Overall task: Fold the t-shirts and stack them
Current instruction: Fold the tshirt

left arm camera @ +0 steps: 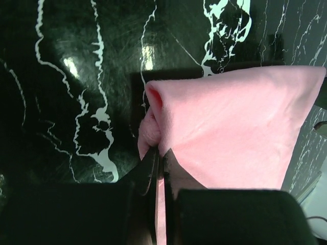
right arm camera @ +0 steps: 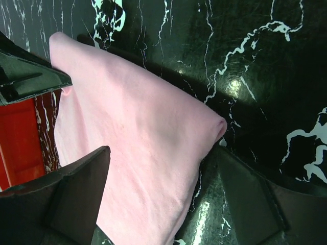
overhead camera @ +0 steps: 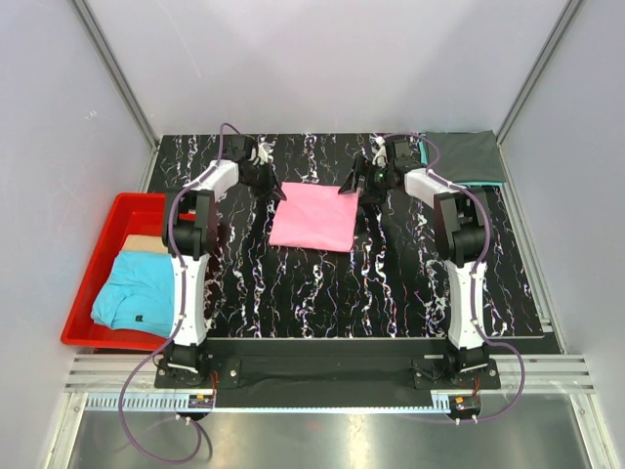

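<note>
Pink t-shirt (overhead camera: 312, 217) folded at middle of counter (overhead camera: 391, 283); left hand (left arm camera: 159, 153) clamps its corner, right hand (right arm camera: 163, 158) gapes empty. Grey shirt (overhead camera: 467, 156) folded at far-right corner; light blue shirt (overhead camera: 137, 291) in bin (overhead camera: 83, 293) awaits folding.

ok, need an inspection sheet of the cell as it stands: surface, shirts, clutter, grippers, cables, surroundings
Surface: black marbled table, flat.
Job's things: pink t-shirt folded, centre; light blue t-shirt in the red bin; dark grey t-shirt lying on a teal t-shirt at the far right corner.
Clutter: tan item in the bin behind the blue shirt; cannot tell what it is.
Grippers: left gripper shut on a far corner of the pink shirt; right gripper open, astride the other far corner.
Cables: purple cables along both arms, slack loops past the near edge.
Surroundings: pale walls; metal rail at the bases.
</note>
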Controlling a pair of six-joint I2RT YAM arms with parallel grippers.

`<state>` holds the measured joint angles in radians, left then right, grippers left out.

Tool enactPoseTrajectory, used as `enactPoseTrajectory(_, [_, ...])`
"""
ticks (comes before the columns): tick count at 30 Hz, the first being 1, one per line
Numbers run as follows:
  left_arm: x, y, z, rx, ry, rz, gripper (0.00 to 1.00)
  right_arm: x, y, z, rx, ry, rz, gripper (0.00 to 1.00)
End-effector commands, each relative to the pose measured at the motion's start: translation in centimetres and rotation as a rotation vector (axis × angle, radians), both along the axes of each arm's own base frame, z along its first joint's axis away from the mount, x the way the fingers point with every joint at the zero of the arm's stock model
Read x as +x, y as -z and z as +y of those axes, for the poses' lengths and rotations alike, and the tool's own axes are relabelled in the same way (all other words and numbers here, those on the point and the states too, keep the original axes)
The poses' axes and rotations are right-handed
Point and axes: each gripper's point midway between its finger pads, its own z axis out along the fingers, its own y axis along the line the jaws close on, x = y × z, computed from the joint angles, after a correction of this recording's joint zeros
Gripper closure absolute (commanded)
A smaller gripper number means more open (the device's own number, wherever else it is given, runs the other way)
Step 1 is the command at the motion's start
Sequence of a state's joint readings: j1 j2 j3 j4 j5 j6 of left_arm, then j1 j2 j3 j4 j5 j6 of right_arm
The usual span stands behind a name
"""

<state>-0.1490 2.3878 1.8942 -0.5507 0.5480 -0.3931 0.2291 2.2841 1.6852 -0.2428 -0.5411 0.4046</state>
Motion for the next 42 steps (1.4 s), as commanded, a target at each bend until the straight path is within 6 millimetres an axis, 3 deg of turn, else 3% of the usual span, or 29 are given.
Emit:
enactPoseTrajectory(1, [-1.1, 2.9, 0.8, 0.051, 0.046, 0.075, 0.96, -1.0, 4.3, -1.8, -0.098, 0.096, 0.116, 0.06])
enactPoseTrajectory(5, [-1.2, 3.0, 0.8, 0.05, 0.058, 0.088, 0.96, -0.9, 4.9, -1.0, -0.066, 0.071, 0.152, 0.05])
enactPoseTrajectory(6, [-1.1, 3.0, 0.8, 0.048, 0.053, 0.091, 0.95, -1.5, 5.8, -1.0, -0.077, 0.064, 0.186, 0.05])
enactPoseTrajectory(10, [-0.7, 2.9, 0.8, 0.039, 0.032, 0.097, 0.95, -2.6, 6.2, -1.2, -0.085, 0.065, 0.251, 0.05])
enactPoseTrajectory(16, [-0.7, 3.1, 0.8, 0.031, 0.009, 0.118, 0.96, -4.5, 6.4, -0.9, -0.057, 0.088, 0.326, 0.05])
enactPoseTrajectory(28, [-1.0, 3.1, 0.4, -0.002, 0.003, 0.13, 0.96, -6.0, 6.9, -0.5, -0.05, 0.065, 0.392, 0.06])
enactPoseTrajectory(42, [-1.5, 3.1, 0.0, -0.061, -0.038, 0.175, 1.0, -6.9, 7.2, -0.1, -0.023, 0.059, 0.452, 0.17])
